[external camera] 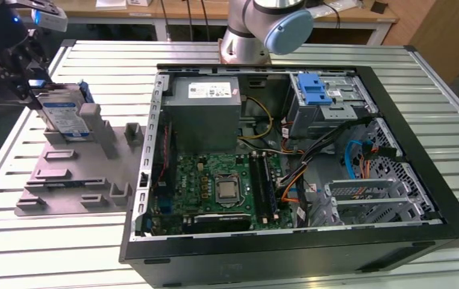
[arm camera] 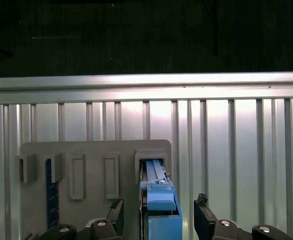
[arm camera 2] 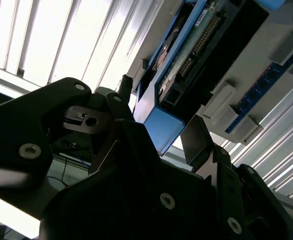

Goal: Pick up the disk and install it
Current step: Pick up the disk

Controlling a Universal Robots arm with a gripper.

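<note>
A slatted table (external camera: 93, 54) carries the open computer case (external camera: 294, 256), and a grey fixture plate (external camera: 61, 180) lies just beside the case on the exterior view's left. The disk (external camera: 61, 117) stands on edge in a slot of that plate, outside the case. The gripper (arm camera: 158, 212) straddles it with fingers (arm camera: 117, 214) spread apart, clear of its blue rails in the first wrist view.

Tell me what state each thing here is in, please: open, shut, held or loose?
disk: standing on edge in the holder, not lifted.
gripper: open, fingers either side of the disk.
holder: lying flat, disk slotted in it.
case: lying on its side, open.
</note>
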